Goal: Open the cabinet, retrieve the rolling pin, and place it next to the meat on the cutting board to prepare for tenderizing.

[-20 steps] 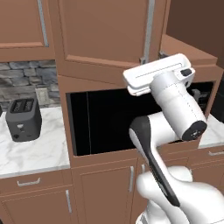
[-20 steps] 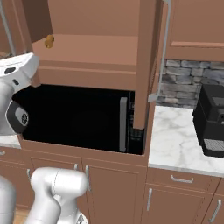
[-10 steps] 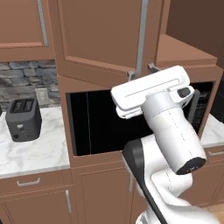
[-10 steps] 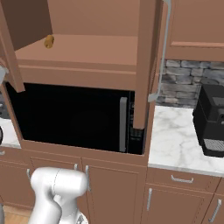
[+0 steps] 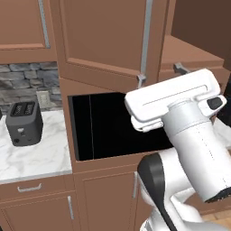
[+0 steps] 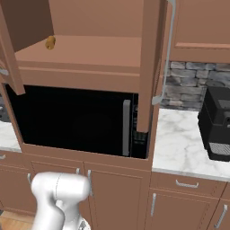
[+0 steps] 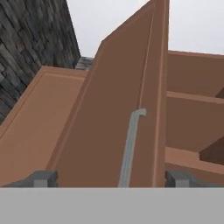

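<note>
From the left base view my own forearm [image 5: 189, 149] fills the lower right and blocks part of the microwave behind it, and the open left door hides much of the cabinet, so the shelf's contents are hard to read from that side. Far left on the marble desk [image 5: 31, 155] sits a dark toaster [image 5: 25, 122], with a grey stone wall [image 5: 22, 83] behind it. Next along, the black microwave [image 5: 113, 126] fills the recess under the cabinet.

Moving to the right base view: the left door [image 6: 18, 40] swings out and is cut off by the frame edge. On the shelf just right of it is a small tan end of something, the rolling pin [image 6: 50, 42] I think, though only a nub shows and it is too small to be sure. The right door [image 6: 150, 63] stands edge-on, its long silver handle [image 6: 165, 54] running down it. Right again, a black coffee machine [image 6: 218, 123] rests on the desk, partly cut off.

My hand is raised and tilted up: in the hand view the jaws [image 7: 111, 178] are spread wide, a tip at each side of the door edge and its handle [image 7: 130, 146], holding nothing. The handle runs up between the tips; I can't tell whether either touches the door.
</note>
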